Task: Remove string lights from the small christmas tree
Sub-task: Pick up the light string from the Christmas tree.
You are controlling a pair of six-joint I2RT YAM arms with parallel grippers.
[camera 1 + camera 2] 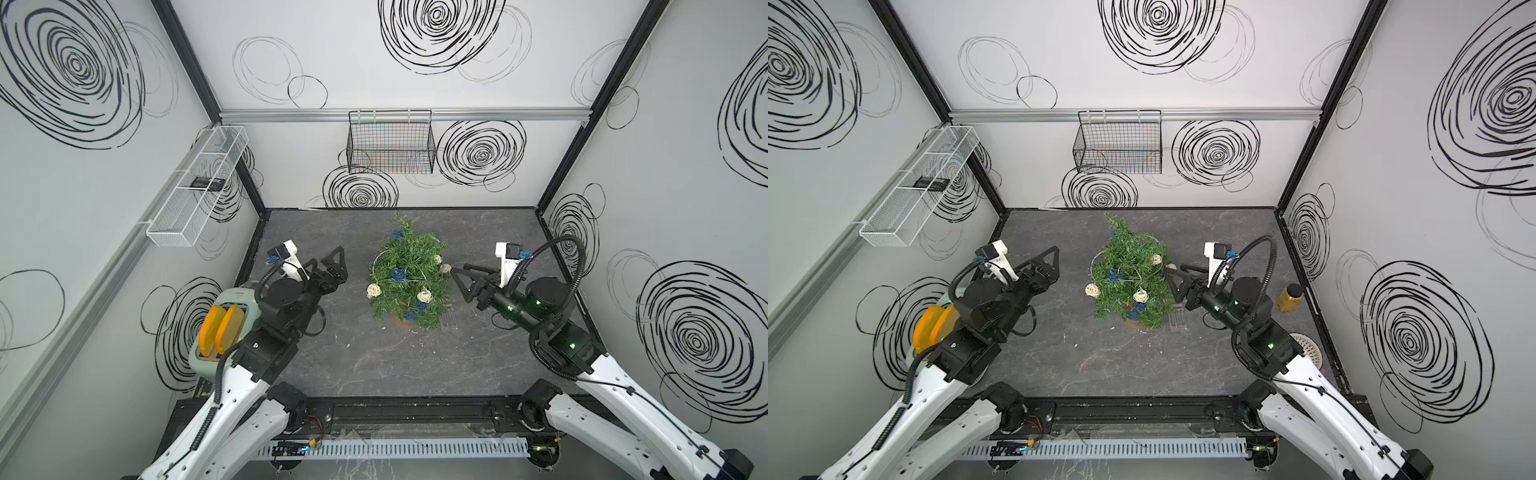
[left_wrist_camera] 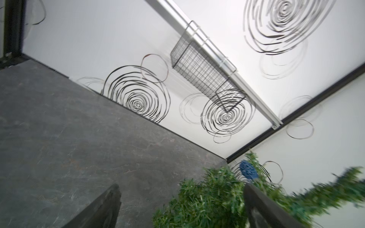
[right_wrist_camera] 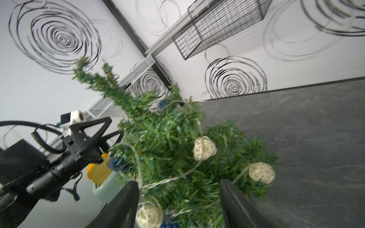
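The small christmas tree (image 1: 409, 266) (image 1: 1129, 266) stands mid-table in a brownish pot (image 1: 397, 321). The string lights wind around it: a pale wire with cream balls (image 1: 424, 296) (image 3: 204, 148) and dark blue balls (image 1: 399, 275) (image 2: 248, 169). My right gripper (image 1: 459, 284) (image 3: 177, 189) is at the tree's right side, open, with branches and a stretch of the wire between its fingers; a cream ball (image 3: 261, 172) lies just beyond one finger. My left gripper (image 1: 341, 266) (image 2: 181, 195) hangs open to the tree's left, apart from it, nothing held.
A pale green toaster (image 1: 208, 345) with yellow slices sits at the left, behind my left arm. A black wire basket (image 1: 390, 145) hangs on the back wall, a white mesh basket (image 1: 195, 187) on the left wall. A yellow bottle (image 1: 1289, 297) stands at the right.
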